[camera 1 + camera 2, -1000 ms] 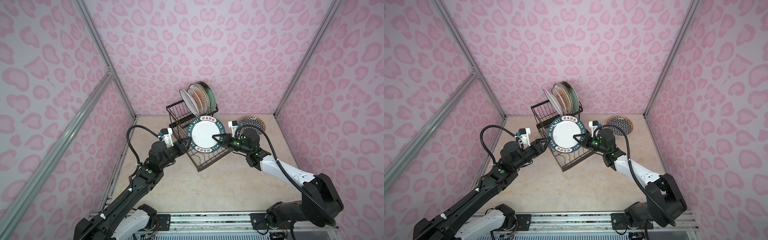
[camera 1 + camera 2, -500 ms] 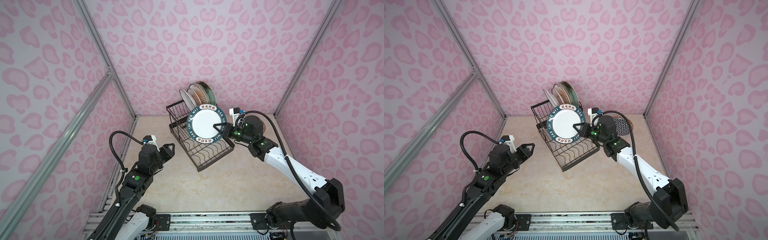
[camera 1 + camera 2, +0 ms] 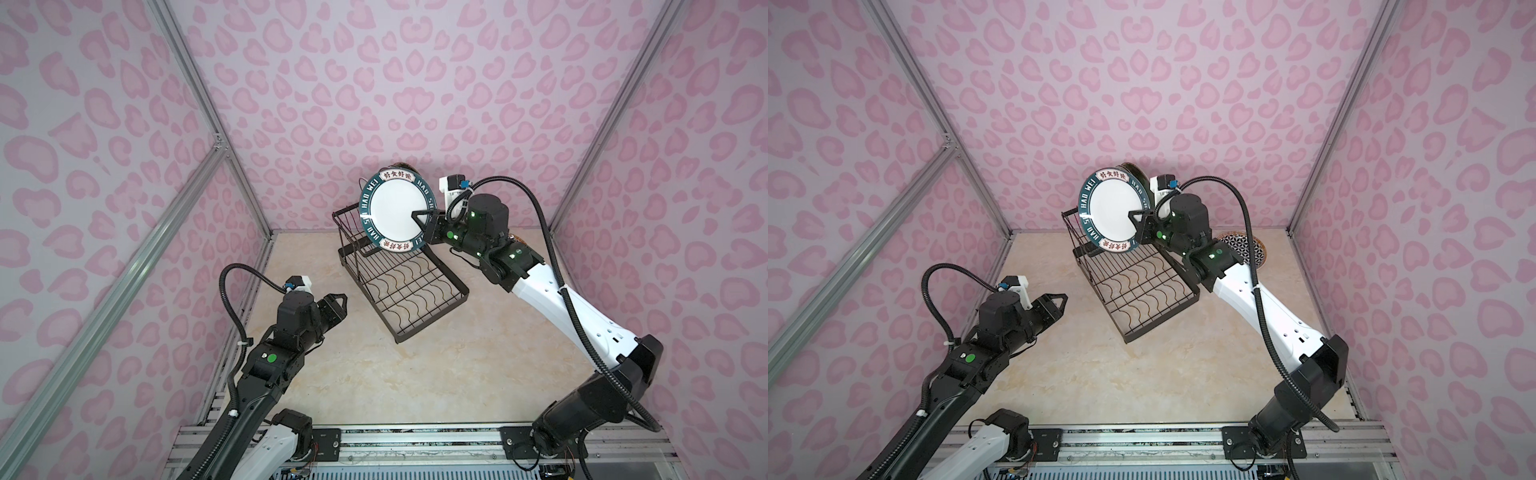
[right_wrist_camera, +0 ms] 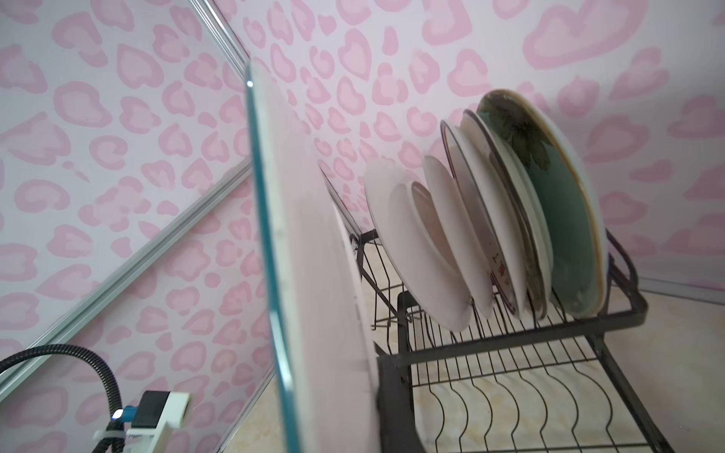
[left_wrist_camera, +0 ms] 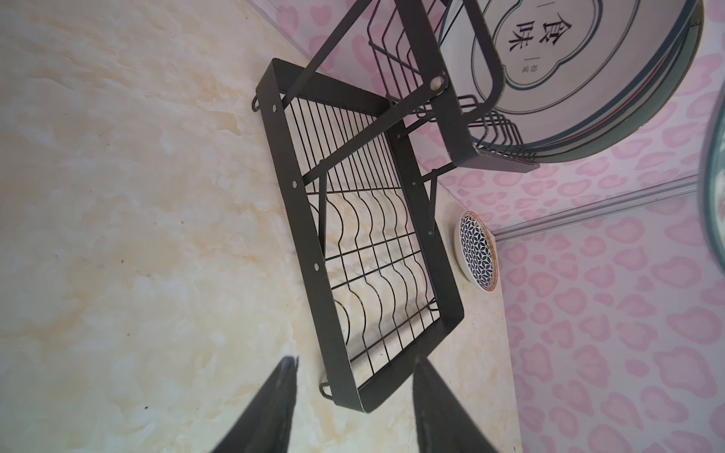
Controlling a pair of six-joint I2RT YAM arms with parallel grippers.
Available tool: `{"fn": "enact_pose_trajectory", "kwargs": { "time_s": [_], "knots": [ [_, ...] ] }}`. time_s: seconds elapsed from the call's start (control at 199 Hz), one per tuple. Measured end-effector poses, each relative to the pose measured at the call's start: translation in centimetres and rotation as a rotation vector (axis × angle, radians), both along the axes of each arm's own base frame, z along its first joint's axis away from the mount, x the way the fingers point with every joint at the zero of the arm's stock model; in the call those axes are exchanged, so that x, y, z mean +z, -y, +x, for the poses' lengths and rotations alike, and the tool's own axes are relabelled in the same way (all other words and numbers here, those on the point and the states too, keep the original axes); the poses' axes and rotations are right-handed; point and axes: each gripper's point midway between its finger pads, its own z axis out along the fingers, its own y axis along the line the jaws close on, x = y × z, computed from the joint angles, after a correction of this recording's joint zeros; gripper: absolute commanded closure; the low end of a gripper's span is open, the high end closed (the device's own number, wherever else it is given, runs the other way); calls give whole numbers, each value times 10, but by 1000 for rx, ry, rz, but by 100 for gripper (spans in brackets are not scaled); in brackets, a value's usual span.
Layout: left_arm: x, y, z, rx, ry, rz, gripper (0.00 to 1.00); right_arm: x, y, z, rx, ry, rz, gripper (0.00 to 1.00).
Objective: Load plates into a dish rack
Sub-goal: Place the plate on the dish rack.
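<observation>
My right gripper (image 3: 417,215) (image 3: 1133,216) is shut on the rim of the teal-lettered plate (image 3: 395,214) (image 3: 1113,212), holding it nearly upright above the dish rack's (image 3: 434,318) (image 3: 1163,320) raised basket. In the right wrist view this plate (image 4: 306,274) is edge-on, a short gap before several plates (image 4: 510,215) standing in the basket slots; the pale teal flowered one (image 4: 565,235) is rearmost. My left gripper (image 3: 338,303) (image 3: 1059,301) (image 5: 355,362) hovers open and empty, left of the rack's lower tray (image 5: 298,219).
A black-white geometric plate (image 3: 1241,247) (image 5: 476,251) lies flat on the table right of the rack, near the back wall. Pink patterned walls close in the table on three sides. The rack's lower tray holds nothing.
My right gripper has carried the teal-lettered plate up and back, from over the lower tray to the upper basket. My left arm has pulled back from the plate toward the front left.
</observation>
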Motion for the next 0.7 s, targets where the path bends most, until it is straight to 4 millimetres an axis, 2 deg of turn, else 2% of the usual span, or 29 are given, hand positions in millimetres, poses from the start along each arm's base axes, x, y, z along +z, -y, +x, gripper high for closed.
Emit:
{"fn": "enact_pose_trajectory", "kwargs": {
  "time_s": [0.161,0.311,0.442,0.702],
  "knots": [
    [3,-2,-3,1,5,9,49,18,-23,9,-10,73,-68,100],
    [2,-3,-3,-1,2,14,49,24,-34,19,-29,109,-114,100],
    [2,-3,-3,0,0,14,49,25,-43,30,-58,132,-161,100],
    [-1,-2,-2,-2,-5,14,49,19,-69,39,-76,186,-274,100]
  ]
}}
